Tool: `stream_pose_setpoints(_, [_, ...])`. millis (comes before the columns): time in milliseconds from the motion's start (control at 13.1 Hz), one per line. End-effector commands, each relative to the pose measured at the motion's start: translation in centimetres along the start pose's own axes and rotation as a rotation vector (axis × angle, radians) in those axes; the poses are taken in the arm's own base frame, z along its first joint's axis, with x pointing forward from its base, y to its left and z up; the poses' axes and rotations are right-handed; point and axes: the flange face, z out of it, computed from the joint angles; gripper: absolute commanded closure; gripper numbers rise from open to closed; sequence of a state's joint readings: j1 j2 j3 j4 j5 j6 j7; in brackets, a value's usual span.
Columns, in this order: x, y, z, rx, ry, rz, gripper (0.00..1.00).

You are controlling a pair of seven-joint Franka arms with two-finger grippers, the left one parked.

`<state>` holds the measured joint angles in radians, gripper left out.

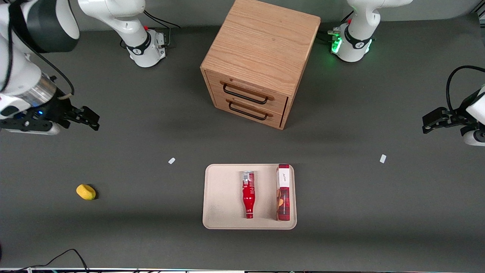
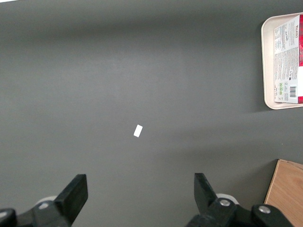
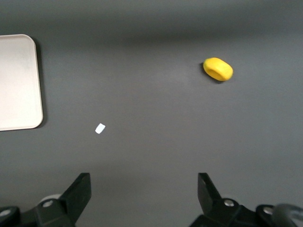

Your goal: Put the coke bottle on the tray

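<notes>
The coke bottle (image 1: 248, 194) is a small slim red bottle lying on its side in the middle of the beige tray (image 1: 221, 197), its cap toward the front camera. A flat red-and-white box (image 1: 283, 192) lies on the tray beside it. My right gripper (image 1: 91, 118) is open and empty, raised over bare table far toward the working arm's end, well apart from the tray. The right wrist view shows its two spread fingers (image 3: 81, 189) over dark table, with the tray's corner (image 3: 19, 85). The left wrist view shows the tray's rim (image 2: 266, 66) and the box (image 2: 289, 59).
A wooden two-drawer cabinet (image 1: 261, 60) stands farther from the front camera than the tray. A yellow lemon-like object (image 1: 86, 192) lies toward the working arm's end and also shows in the right wrist view (image 3: 218, 69). Two small white tags (image 1: 171, 160) (image 1: 382, 158) lie on the table.
</notes>
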<state>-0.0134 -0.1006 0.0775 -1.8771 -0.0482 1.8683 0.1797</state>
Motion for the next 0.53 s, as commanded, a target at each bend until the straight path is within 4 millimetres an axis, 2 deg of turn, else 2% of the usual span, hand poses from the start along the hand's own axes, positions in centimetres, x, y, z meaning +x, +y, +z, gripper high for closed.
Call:
stream_pose_setpoints(0, [-0.23, 0.72, -2.77, 0.016, -0.042, -0.03, 0.0])
stream_pose_setpoints(152, [-0.26, 0.68, -3.29, 0.013, -0.078, -0.034, 0.0])
stream_pose_setpoints(457, [0.3, -0.04, -2.74, 0.038, -0.091, -0.035, 0.0])
